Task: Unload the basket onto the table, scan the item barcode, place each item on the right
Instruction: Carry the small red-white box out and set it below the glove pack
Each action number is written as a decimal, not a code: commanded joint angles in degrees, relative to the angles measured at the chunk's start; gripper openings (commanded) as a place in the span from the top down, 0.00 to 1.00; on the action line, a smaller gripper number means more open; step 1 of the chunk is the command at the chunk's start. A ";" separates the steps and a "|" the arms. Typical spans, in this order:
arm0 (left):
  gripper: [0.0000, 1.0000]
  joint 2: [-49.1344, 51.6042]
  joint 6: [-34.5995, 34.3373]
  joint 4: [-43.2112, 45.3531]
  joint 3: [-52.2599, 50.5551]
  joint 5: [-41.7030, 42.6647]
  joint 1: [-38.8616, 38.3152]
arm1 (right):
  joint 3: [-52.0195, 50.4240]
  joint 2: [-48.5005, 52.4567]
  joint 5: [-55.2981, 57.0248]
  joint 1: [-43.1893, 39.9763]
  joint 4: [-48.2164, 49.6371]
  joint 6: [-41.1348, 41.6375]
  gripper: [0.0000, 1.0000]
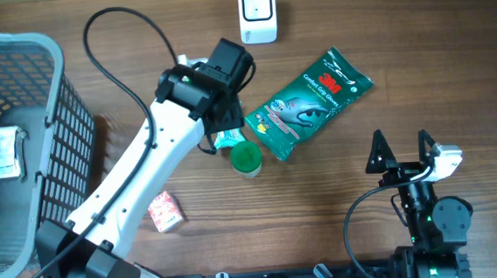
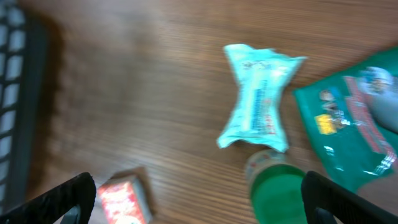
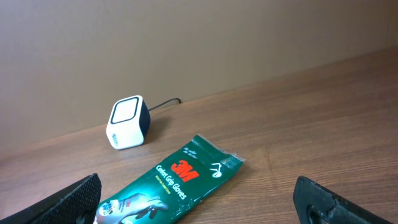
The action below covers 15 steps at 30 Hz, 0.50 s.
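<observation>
A white barcode scanner (image 1: 257, 13) stands at the back of the table and also shows in the right wrist view (image 3: 129, 121). My left gripper (image 1: 227, 121) hovers open over a pale teal packet (image 2: 258, 99), which lies flat on the wood and is half hidden under the gripper from overhead (image 1: 228, 139). Nothing is between the left gripper's (image 2: 202, 202) fingers. A green glove pack (image 1: 312, 102) lies to the right of the packet. My right gripper (image 1: 403, 150) stands open near the front right, facing the glove pack (image 3: 180, 180), with nothing in it (image 3: 202, 202).
A green-capped bottle (image 1: 246, 159) stands just in front of the teal packet. A small red box (image 1: 165, 211) lies at the front left. A grey basket (image 1: 52, 91) with a white-labelled item (image 1: 2, 152) inside fills the left edge. The left wrist view is blurred.
</observation>
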 commanded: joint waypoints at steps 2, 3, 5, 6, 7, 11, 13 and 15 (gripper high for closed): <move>0.00 -1.36 -8.13 -4.15 -1.14 -4.59 4.94 | -0.04 -0.31 0.20 0.02 0.24 0.22 0.00; 0.00 -1.79 -8.24 -3.63 -2.69 -4.59 5.90 | -0.04 -0.31 0.20 0.02 0.24 0.24 0.00; 0.00 -3.93 -10.16 -0.48 -8.87 -4.74 7.28 | -0.04 -0.31 0.20 0.02 0.24 0.22 0.00; 0.00 -6.10 -11.47 2.19 -13.60 -4.79 7.26 | -0.04 -0.31 0.20 0.02 0.24 0.22 0.00; 0.00 -8.57 -13.09 5.03 -18.21 -4.66 7.21 | -0.04 -0.31 0.20 0.02 0.24 0.24 0.00; 0.00 -19.67 -17.03 12.31 -34.67 -4.11 7.28 | -0.04 -0.31 0.20 0.02 0.24 0.22 0.00; 0.00 -21.64 -18.62 12.55 -38.23 -2.84 8.20 | -0.04 -0.31 0.20 0.02 0.24 0.22 0.00; 0.00 -21.51 -18.64 16.24 -41.92 0.72 10.95 | -0.04 -0.31 0.20 0.02 0.24 0.22 0.00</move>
